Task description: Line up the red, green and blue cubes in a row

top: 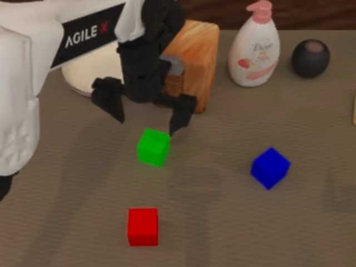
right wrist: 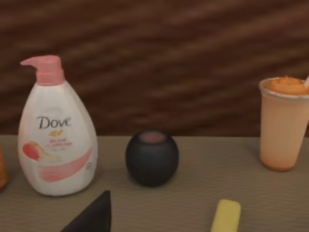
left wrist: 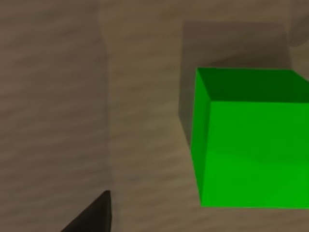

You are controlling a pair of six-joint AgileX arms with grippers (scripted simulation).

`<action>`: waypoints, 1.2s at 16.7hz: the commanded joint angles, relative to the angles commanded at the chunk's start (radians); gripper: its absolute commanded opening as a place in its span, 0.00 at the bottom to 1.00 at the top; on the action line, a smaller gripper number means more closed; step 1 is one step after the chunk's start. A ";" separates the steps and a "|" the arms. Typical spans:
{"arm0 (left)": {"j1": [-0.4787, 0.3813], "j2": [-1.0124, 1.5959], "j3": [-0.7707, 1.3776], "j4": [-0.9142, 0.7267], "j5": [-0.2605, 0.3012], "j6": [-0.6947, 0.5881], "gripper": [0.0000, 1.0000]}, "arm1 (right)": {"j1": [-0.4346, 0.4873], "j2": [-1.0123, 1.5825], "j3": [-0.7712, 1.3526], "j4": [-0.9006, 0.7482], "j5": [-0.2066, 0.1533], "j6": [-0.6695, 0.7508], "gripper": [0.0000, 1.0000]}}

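The green cube [top: 153, 146] sits left of the table's middle. The red cube [top: 142, 226] lies nearer the front edge, almost straight below it in the top view. The blue cube [top: 270, 167] rests apart to the right. My left gripper [top: 147, 111] hangs open just behind the green cube, its two dark fingers spread wide and holding nothing. In the left wrist view the green cube [left wrist: 251, 140] is at the right of the picture beside one fingertip [left wrist: 94, 215]. The right arm is out of the top view. Its wrist view shows a single fingertip [right wrist: 96, 215] with nothing against it.
A large brown wooden block [top: 194, 55] stands right behind the left gripper, and a white plate [top: 89, 72] lies under the arm. A Dove bottle [top: 254, 47] and a dark ball [top: 310, 58] stand at the back right. An orange cup [right wrist: 284, 128] and a yellow bar [right wrist: 225, 216] are farther right.
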 joint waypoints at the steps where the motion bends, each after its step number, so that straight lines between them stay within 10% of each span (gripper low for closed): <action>1: 0.000 0.001 -0.003 0.003 0.000 0.001 1.00 | 0.000 0.000 0.000 0.000 0.000 0.000 1.00; 13: -0.003 0.089 -0.168 0.258 0.001 0.002 1.00 | 0.000 0.000 0.000 0.000 0.000 0.000 1.00; 20: -0.003 0.089 -0.168 0.258 0.001 0.002 0.47 | 0.000 0.000 0.000 0.000 0.000 0.000 1.00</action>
